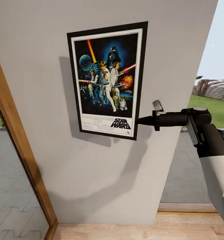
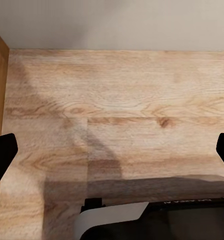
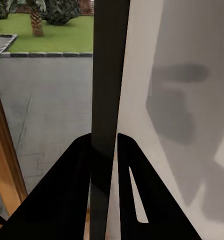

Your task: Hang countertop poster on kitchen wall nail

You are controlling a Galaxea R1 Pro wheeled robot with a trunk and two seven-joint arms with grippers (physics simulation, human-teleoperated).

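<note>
- While it is held a little off the pale grey wall (image 1: 178, 50), the poster (image 1: 107, 80) is tilted a little, its top edge rising toward the right, and its shadow falls on the wall along its left and lower sides.
- At the poster's lower right edge, the right gripper (image 1: 138, 120) pinches the black frame; the right wrist view shows the frame edge-on as a dark strip (image 3: 108, 100) running between the two black fingers (image 3: 67, 200), which are closed narrowly on it.
- Right of the poster, the right arm (image 1: 205, 136) reaches in level, black near the wrist and white further back, and casts a broad shadow on the wall below the poster.
- Left of the poster, a wooden door frame (image 1: 22, 156) slants down the wall's edge, with grey paving beyond it.
- Below the poster, a wooden floor (image 1: 138, 231) meets the foot of the wall.
- Far right of the poster, an opening shows grass and sky.
- Over that wooden floor, the left gripper (image 2: 112, 150) hangs with its dark fingertips (image 2: 2, 155) spread wide, holding nothing.
</note>
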